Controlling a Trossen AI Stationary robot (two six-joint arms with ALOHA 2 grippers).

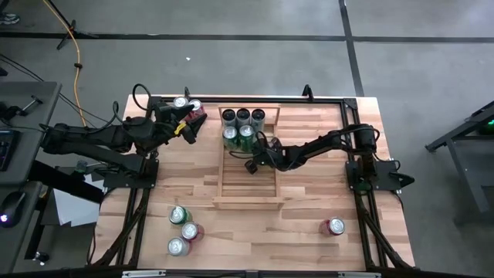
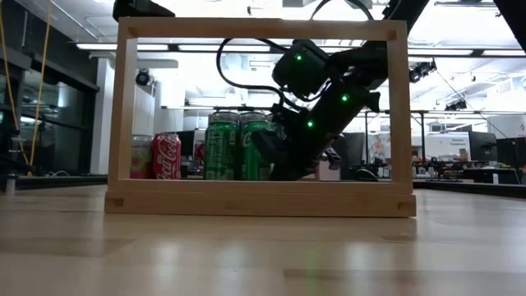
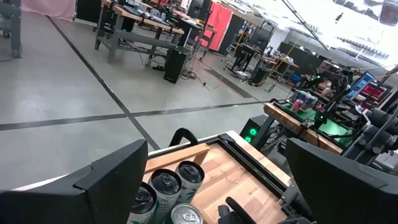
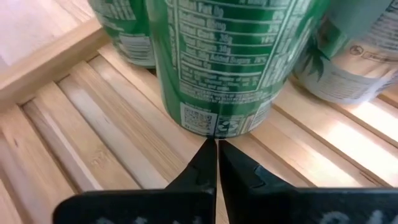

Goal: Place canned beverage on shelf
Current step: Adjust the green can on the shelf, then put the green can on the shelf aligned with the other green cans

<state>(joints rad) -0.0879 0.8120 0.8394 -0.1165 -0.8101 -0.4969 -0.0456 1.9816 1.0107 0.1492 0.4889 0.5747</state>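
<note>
The shelf (image 1: 248, 185), a slatted rack of pale wood with raised rails, lies mid-table. Five smooth cylindrical cans stand at its far end: three in a back row, two green ones in front. The right gripper (image 4: 216, 149), its dark tapered fingers pressed together on nothing, rests low on the slats with its tips just at the base of a glossy green can (image 4: 233, 56). The left gripper (image 1: 187, 123) hovers near the table's far left corner, fingers spread wide and empty, beside two cans (image 1: 185, 103) there. Three cans (image 1: 182, 231) cluster by the near left edge; a red can (image 1: 335, 226) lies near the right.
</note>
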